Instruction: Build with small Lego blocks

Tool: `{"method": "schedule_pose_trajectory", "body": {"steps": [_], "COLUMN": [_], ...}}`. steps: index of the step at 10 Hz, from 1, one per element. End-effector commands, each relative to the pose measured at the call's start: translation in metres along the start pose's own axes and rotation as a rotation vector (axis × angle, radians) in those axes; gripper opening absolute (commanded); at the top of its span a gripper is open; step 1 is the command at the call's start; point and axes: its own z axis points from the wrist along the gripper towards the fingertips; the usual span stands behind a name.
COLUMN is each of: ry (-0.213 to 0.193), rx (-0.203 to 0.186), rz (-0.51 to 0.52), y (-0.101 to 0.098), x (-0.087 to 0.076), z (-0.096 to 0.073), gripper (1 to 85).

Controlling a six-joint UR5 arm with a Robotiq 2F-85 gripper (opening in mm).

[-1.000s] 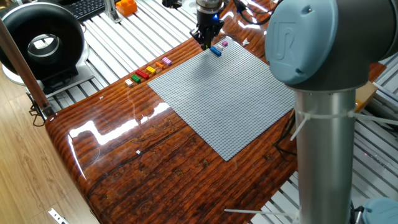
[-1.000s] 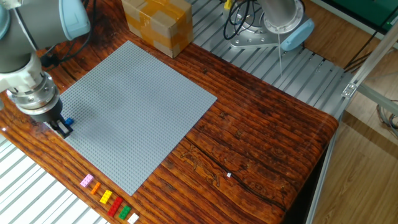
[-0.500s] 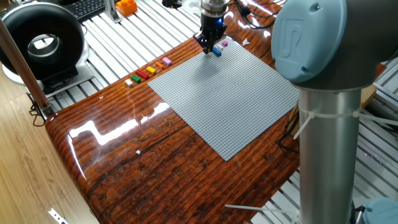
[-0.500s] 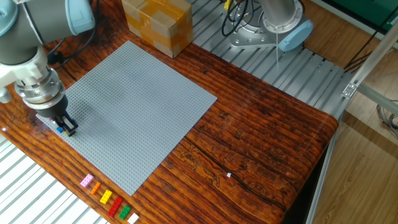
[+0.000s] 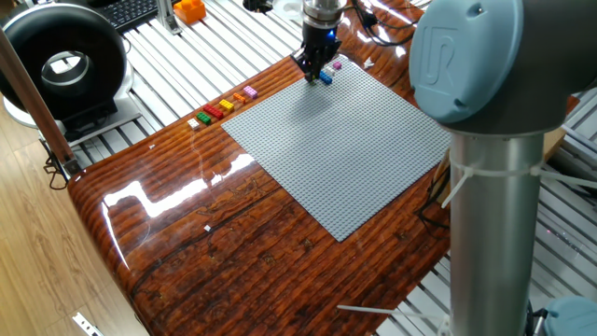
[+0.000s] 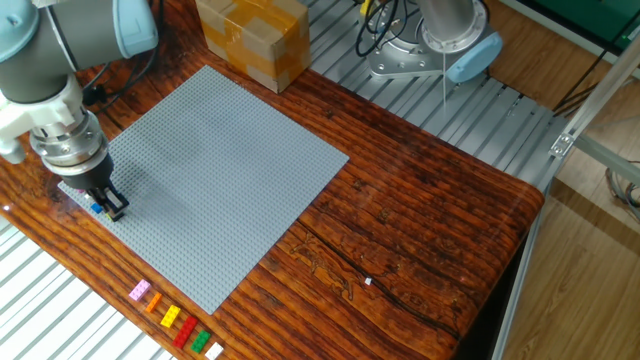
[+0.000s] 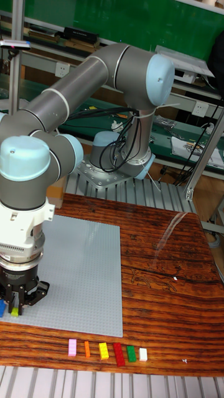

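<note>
Nearest in the tall fixed view: a row of small Lego blocks along the desk edge, pink through white, just beside the grey baseplate. Likely feather-light, rigid, slick plastic; best pinched across flat side walls, squarely, to avoid popping out. Further back, end effector down at the baseplate corner, a blue block and a yellow-green block right at its tips; whether fingers clamp either, impossible to tell.
</note>
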Motion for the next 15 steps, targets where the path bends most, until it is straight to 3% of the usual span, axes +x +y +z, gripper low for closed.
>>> {"method": "schedule_pose_trajectory", "body": {"steps": [1,8,15], "ry": [-0.006,-0.017,-0.02], "rx": [-0.019,-0.062,-0.041], "rz": [0.001,-0.001,-0.011], "y": [0.0019,0.0029,-0.0062], "x": [0.0005,-0.0063,-0.0064], "z": [0.0005,0.0005,-0.0015], "gripper": [1.0,1.0,1.0]}}
